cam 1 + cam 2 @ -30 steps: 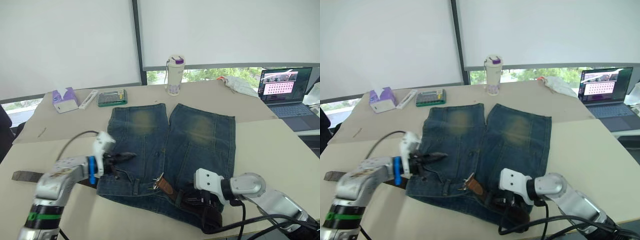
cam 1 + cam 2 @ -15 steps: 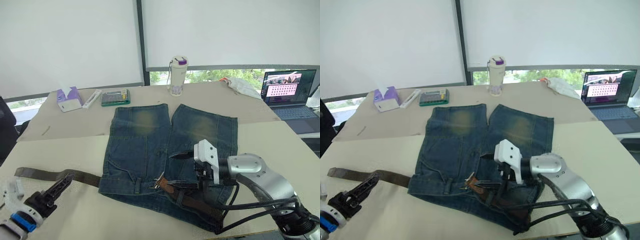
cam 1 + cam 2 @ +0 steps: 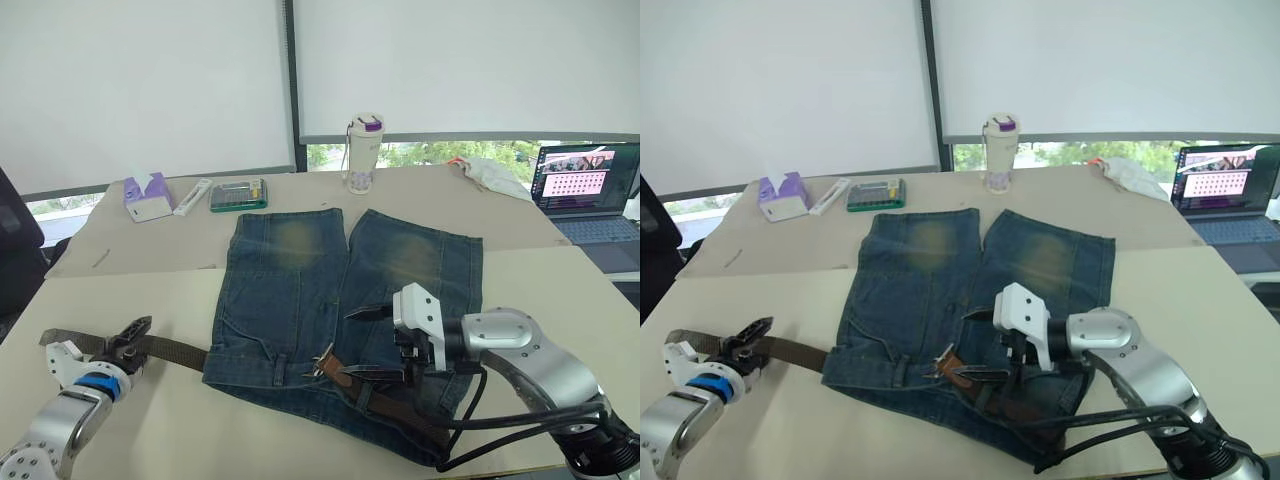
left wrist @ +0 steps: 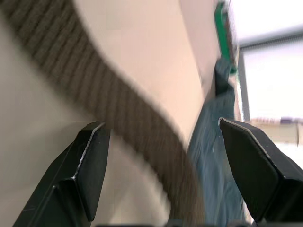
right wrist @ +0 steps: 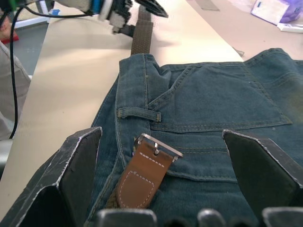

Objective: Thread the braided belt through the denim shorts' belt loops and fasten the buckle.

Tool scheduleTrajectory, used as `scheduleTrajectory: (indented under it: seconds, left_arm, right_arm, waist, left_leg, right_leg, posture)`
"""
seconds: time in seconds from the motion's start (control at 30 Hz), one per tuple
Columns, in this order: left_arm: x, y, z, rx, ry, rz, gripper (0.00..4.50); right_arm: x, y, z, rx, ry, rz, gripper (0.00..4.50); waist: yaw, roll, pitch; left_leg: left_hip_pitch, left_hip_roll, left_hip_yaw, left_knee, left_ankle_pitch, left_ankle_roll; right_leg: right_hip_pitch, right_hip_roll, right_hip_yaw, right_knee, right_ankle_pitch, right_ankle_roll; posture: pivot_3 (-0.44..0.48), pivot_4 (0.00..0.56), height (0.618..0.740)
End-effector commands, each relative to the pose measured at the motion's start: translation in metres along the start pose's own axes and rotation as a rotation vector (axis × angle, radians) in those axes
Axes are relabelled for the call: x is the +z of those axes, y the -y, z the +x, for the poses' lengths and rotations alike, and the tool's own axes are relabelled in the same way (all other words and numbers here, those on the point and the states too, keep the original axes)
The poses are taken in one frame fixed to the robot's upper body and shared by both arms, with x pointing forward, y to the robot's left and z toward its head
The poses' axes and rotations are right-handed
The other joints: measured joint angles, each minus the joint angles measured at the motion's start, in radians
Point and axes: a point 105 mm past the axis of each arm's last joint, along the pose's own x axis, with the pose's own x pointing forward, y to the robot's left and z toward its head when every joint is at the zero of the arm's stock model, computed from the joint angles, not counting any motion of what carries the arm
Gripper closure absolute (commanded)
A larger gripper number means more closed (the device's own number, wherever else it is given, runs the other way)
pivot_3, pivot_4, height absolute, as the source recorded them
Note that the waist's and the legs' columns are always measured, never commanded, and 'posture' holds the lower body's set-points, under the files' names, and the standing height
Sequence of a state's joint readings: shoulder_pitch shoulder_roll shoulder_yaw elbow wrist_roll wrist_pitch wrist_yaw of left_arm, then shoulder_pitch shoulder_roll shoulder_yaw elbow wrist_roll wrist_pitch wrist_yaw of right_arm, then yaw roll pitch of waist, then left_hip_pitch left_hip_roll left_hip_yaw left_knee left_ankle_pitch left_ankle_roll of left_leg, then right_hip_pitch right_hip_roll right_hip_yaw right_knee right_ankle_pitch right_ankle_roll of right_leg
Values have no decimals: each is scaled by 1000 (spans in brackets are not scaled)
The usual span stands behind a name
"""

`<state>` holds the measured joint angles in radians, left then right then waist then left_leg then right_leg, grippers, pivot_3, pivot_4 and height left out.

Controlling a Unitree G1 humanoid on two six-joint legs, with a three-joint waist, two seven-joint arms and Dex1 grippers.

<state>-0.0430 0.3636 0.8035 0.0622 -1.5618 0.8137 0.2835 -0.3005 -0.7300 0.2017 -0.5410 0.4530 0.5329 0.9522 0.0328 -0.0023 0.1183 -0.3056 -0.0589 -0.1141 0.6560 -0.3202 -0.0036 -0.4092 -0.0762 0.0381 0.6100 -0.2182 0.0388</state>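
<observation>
The denim shorts (image 3: pixel 345 305) are spread flat on the worktop (image 3: pixel 560 290), waistband toward the robot. The braided belt (image 3: pixel 175 351) emerges from the shorts' left waistband edge and trails away over the worktop; its other end, a leather tab carrying the buckle (image 5: pixel 158 146), lies on the waistband near the shorts' middle, just beside one of the belt loops (image 5: pixel 138 114).

The left end effector (image 3: pixel 128 333) is released, its fingers spread either side of the trailing strap without closing on it. The right end effector (image 3: pixel 372 342) is also released, hovering just above the waistband with nothing between its fingers.

The step in hand is judged to be taking up the free strap. The strap should be gripped squarely across its width, close to the shorts, so that it is not twisted when drawn along. The waistband should be pinned near the buckle by the right end effector, lest the shorts be dragged sideways. Threading appears only partly done; fastening remains.
</observation>
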Motion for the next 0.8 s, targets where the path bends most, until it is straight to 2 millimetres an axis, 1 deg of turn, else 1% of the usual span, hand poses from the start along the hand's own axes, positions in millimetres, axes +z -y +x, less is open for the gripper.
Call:
scheduleTrajectory:
  seconds: [0.03,0.1,0.13,0.17,0.23,0.27,0.4,0.47,0.57,0.67,0.73,0.77,0.8]
  left_arm:
    - [31,8,8,-26,121,29,649]
    - [44,16,11,-60,168,48,649]
    - [55,21,13,-77,203,61,649]
    - [61,23,13,-86,224,69,649]
    - [74,24,14,-95,253,79,649]
    - [78,21,15,-87,258,80,649]
    - [91,15,23,-66,254,106,649]
    - [92,14,32,-57,237,132,649]
    - [95,12,38,-51,239,153,649]
    - [107,4,41,-13,311,146,1498]
    - [109,3,41,-4,326,180,2277]
    - [114,2,40,0,348,183,2545]
    - [118,2,39,7,374,191,2917]
  right_arm:
    - [11,0,-4,-25,12,-53,0]
    - [11,-1,-4,-29,10,-54,0]
    - [12,-1,-5,-31,11,-53,0]
    - [13,-1,-5,-33,12,-53,0]
    - [14,-1,-5,-37,10,-54,0]
    - [15,0,-6,-40,11,-54,0]
    - [16,1,-7,-45,1,-56,0]
    - [16,2,-8,-47,-6,-58,0]
    - [17,2,-11,-55,-15,-62,0]
    - [19,3,-14,-80,-22,-60,0]
    - [19,3,-15,-87,-26,-56,0]
    - [20,3,-15,-89,-26,-54,0]
    - [20,3,-14,-92,-26,-51,0]
  waist:
    - [-4,-1,0]
    - [-10,-4,1]
    - [-13,-6,0]
    - [-15,-7,0]
    - [-21,-10,-1]
    - [-21,-11,-2]
    - [-23,-11,-1]
    - [-23,-11,-1]
    - [-21,-12,-1]
    - [-21,-13,-1]
    - [-22,-13,-1]
    - [-23,-13,-1]
    - [-23,-13,-1]
  left_leg:
    - [0,0,0,0,0,0]
    - [0,1,0,-1,1,-1]
    - [-1,1,0,-3,1,-2]
    - [-1,1,0,-4,2,-2]
    - [-2,1,0,-6,2,-3]
    - [-3,1,0,-6,2,-3]
    - [-3,1,1,-10,3,-4]
    - [-3,1,1,-11,3,-4]
    - [-3,0,1,-11,3,-3]
    - [-3,0,1,-11,3,-3]
    - [-4,1,1,-11,3,-3]
    - [-4,2,1,-12,3,-3]
    - [-4,2,1,-12,3,-4]
  right_leg:
    - [0,0,0,0,0,0]
    - [-2,1,0,0,0,0]
    - [-3,1,0,0,0,-1]
    - [-4,1,0,0,0,-1]
    - [-7,1,0,0,1,-1]
    - [-10,1,0,0,1,-2]
    - [-12,0,0,0,2,-3]
    - [-12,1,-1,-1,2,-4]
    - [-12,1,-3,-1,2,-4]
    - [-12,0,-2,-1,2,-4]
    - [-13,0,-3,-1,2,-4]
    - [-13,0,-3,-1,3,-4]
    - [-13,0,-3,-1,3,-4]
  posture:
    - [0,150,740]
    - [0,150,740]
    - [0,150,740]
    - [0,150,740]
    - [0,150,740]
    - [0,150,740]
    - [0,150,740]
    - [0,150,740]
    - [0,150,740]
    - [0,150,740]
    - [0,150,740]
    - [0,150,740]
    - [0,150,740]
